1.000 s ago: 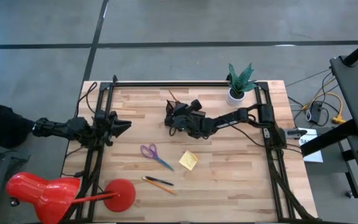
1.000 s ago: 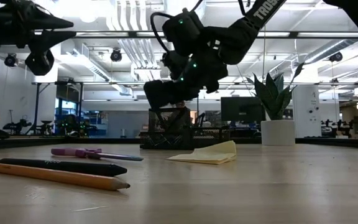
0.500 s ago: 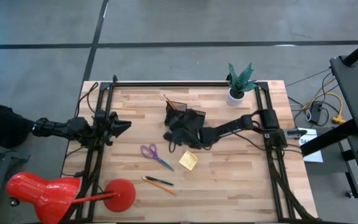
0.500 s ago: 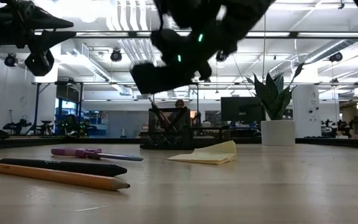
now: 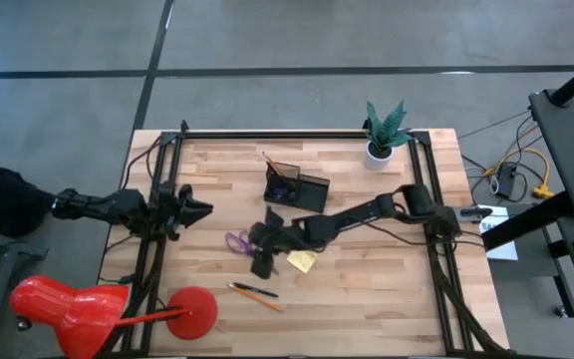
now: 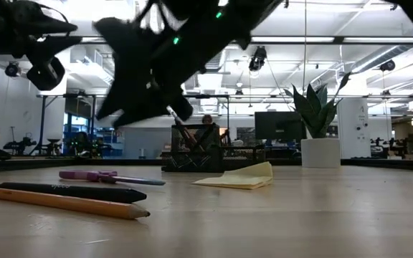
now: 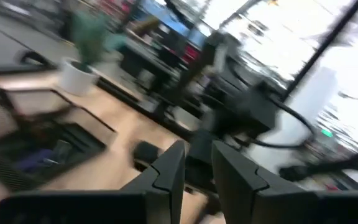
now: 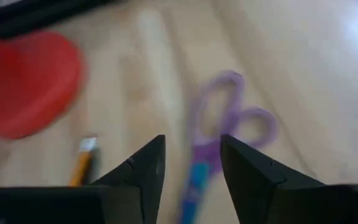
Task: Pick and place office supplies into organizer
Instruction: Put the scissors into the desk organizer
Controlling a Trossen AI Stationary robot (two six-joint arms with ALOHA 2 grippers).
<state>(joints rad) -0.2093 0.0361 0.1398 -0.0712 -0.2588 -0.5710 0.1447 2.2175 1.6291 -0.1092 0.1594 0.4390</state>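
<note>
Overhead and table-level views of a two-arm workstation on a wooden tabletop. The right arm reaches across the middle of the tabletop; its end effector hangs above the purple-handled scissors, just beside the yellow sticky-note pad. In the right wrist view the two dark fingers stand apart with nothing between them, released, and the scissors lie on the wood directly ahead of the gap, handle loops away from the fingers.

The black mesh organizer stands near the far middle of the tabletop, well apart from the scissors; a thin stick leans out of its taller compartment. An orange pencil and a dark pen lie side by side near the front edge, close to the round base of the red lamp. In the low view the pencil and pen lie nearest the camera, the scissors behind them, the pad with one corner curled upward.

The left arm waits at the left edge of the tabletop; its end effector shows a narrow gap between its fingers in the left wrist view and grasps nothing. A potted plant in a white pot stands at the far right corner.
</note>
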